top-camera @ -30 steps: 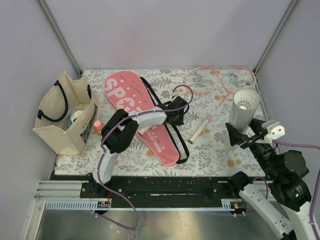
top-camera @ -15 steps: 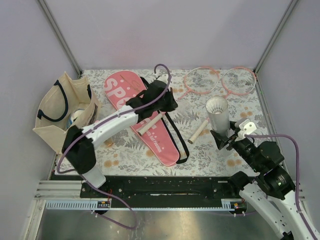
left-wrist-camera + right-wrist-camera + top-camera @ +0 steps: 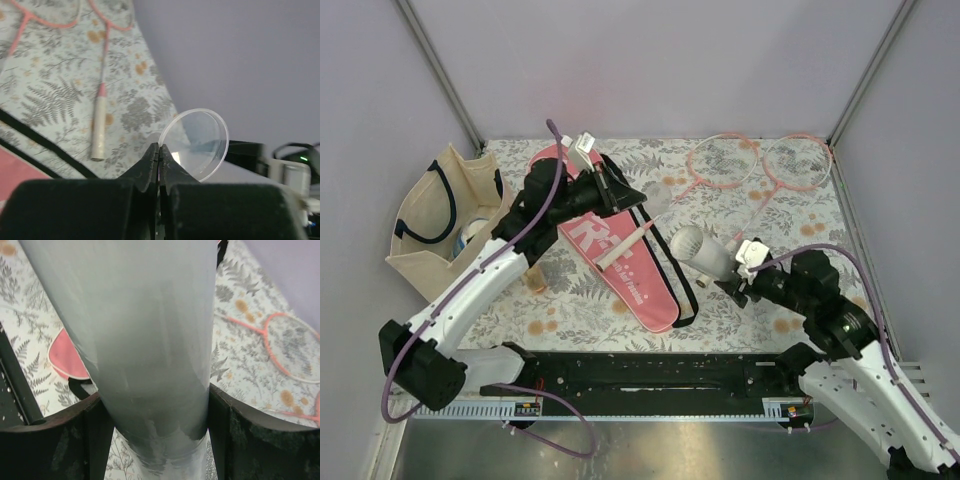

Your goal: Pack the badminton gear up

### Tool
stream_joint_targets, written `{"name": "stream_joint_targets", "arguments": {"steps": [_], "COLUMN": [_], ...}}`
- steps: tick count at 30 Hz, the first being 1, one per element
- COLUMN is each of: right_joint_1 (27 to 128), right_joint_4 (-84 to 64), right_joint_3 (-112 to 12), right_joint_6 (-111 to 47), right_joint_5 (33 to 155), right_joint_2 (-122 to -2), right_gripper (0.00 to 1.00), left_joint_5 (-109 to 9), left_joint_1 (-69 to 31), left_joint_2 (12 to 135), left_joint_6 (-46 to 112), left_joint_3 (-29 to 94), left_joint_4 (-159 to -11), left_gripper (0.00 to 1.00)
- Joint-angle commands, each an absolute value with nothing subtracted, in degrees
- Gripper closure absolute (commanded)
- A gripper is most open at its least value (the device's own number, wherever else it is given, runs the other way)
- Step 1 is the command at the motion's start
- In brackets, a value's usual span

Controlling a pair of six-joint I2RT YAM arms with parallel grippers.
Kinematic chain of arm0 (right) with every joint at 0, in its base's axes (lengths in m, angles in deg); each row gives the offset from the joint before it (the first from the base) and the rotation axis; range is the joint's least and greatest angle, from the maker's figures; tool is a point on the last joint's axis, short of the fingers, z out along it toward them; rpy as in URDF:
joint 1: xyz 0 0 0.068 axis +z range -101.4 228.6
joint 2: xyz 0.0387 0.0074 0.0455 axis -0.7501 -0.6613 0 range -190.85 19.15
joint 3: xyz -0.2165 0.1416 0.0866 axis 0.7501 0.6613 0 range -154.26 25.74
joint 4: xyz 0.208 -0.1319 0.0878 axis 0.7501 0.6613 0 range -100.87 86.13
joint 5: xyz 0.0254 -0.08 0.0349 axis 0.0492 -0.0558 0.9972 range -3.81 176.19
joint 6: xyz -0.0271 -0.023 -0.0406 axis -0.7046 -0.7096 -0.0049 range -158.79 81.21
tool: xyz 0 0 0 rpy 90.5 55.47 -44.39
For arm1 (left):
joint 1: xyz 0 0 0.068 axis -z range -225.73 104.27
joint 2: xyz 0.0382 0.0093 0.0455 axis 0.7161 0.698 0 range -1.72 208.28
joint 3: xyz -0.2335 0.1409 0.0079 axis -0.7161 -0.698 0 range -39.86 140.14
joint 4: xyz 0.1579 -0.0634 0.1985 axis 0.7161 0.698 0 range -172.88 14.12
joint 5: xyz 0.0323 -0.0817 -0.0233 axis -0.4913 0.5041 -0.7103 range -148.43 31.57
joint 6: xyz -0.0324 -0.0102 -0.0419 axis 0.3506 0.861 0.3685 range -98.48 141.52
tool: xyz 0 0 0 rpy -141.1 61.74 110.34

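Note:
My left gripper (image 3: 636, 196) is shut on the rim of a clear round lid (image 3: 200, 142), held in the air over the pink "SPORT" cover (image 3: 625, 270); its fingertips (image 3: 159, 148) are pressed together. My right gripper (image 3: 735, 268) is shut on the long white tube (image 3: 705, 250), tilted with its open end pointing left toward the left gripper. The tube fills the right wrist view (image 3: 150, 315) between both fingers. Two pink rackets (image 3: 725, 160) (image 3: 798, 160) lie at the back right. One white handle (image 3: 620, 248) rests on the cover. The black strap (image 3: 677, 270) runs along the cover's right side.
A beige tote bag (image 3: 450, 225) with navy handles stands at the left edge. A small orange bottle (image 3: 534, 276) stands beside it, partly behind my left arm. Metal frame posts rise at the back corners. The floral cloth (image 3: 760, 215) covers the table.
My right gripper has carried the tube left and tipped it from upright to nearly lying, open end leftward. My left gripper has moved back and left with the lid.

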State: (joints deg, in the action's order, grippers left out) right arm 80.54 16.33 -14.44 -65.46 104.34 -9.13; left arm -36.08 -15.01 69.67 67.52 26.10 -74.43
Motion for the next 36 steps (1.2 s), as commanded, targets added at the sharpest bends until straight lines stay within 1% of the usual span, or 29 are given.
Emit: {"name": "stream_joint_targets", "arguments": {"steps": [1, 7, 12, 15, 17, 29, 36], "right_joint_1": [80.94, 80.94, 80.94, 81.03, 81.47, 83.75, 84.37], "right_joint_4": [16.47, 13.74, 14.01, 13.22, 13.04, 13.74, 13.83], "right_joint_3": [-18.11, -19.43, -21.80, -22.51, -23.21, -24.97, -25.41], "right_joint_6": [-71.13, -70.87, -71.75, -71.83, -71.83, -73.24, -73.77], "right_joint_5": [108.08, 103.95, 103.86, 103.33, 102.98, 99.11, 98.93], "right_joint_2": [-13.54, -16.62, -19.00, -20.14, -21.19, -23.30, -24.27], "right_gripper": [0.43, 0.43, 0.44, 0.44, 0.45, 0.44, 0.44], "left_joint_5": [-24.34, -20.03, -18.62, -17.57, -17.13, -21.16, -23.10], "left_joint_1": [-15.94, -15.85, -15.85, -15.85, -15.68, -13.57, -12.95], "left_joint_2": [64.12, 60.77, 59.28, 58.57, 58.57, 58.83, 59.36], "left_joint_6": [72.41, 76.98, 76.98, 78.47, 78.48, 71.89, 71.01], "left_joint_3": [26.85, 25.10, 22.90, 20.36, 20.00, 21.49, 21.76], "left_joint_4": [-81.03, -82.61, -82.35, -86.21, -86.22, -76.38, -76.02], "left_gripper": [1.00, 1.00, 1.00, 1.00, 1.00, 1.00, 1.00]}}
